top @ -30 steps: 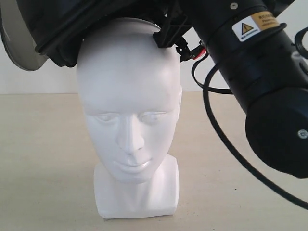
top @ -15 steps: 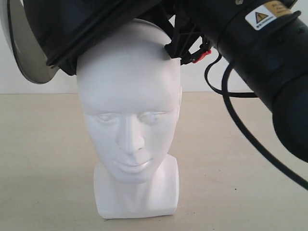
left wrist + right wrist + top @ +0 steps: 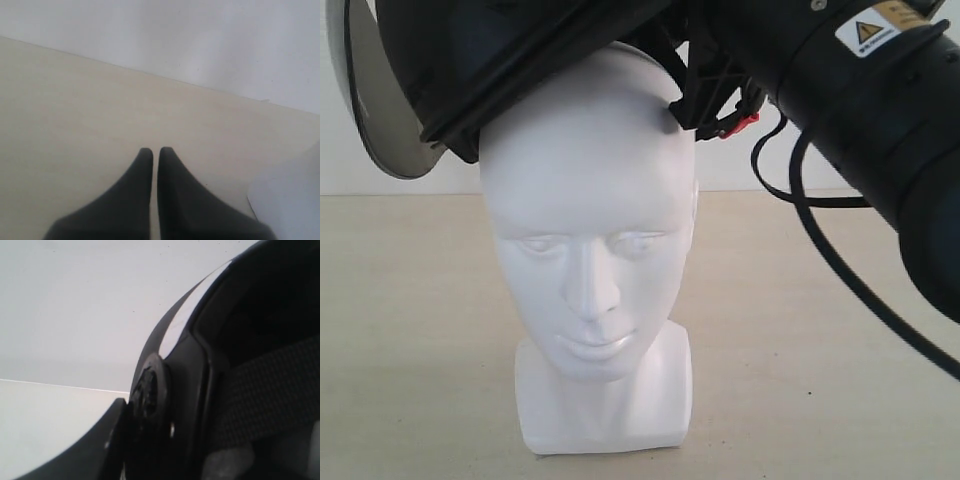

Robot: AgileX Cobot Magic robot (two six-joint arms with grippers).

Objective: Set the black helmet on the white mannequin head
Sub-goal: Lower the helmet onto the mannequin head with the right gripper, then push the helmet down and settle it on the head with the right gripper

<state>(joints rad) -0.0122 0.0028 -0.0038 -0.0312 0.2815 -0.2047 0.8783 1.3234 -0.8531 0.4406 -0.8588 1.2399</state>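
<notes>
The task is being seen partway done. The black helmet (image 3: pixel 510 60) is being held close over the white mannequin head (image 3: pixel 588 230), which is standing upright on its block base in the middle of the worktop (image 3: pixel 410 330), face turned to the camera. The helmet is being carried at a tilt: its open underside is resting on the top of the head or hanging just above it, and which of the two cannot be told. On the left its rim and the visor (image 3: pixel 375 110) are hanging lower, beside the forehead. The forehead, eyes and ears are all being left bare, so the helmet is not yet on. By the look of it, it is yet to be made level and pushed down until the crown is sitting inside the padding.

The helmet's right edge is being gripped by the right tool (image 3: pixel 698 95), beside the red buckle (image 3: pixel 745 122). How wide the jaws are being held cannot be told, as they are hidden by the helmet.

The left tool (image 3: pixel 155 152) is being kept low over bare worktop with its jaws almost together, and nothing is being held in it.

These things are being counted: one helmet, one visor, one red buckle, one mannequin head, and two tools.
</notes>
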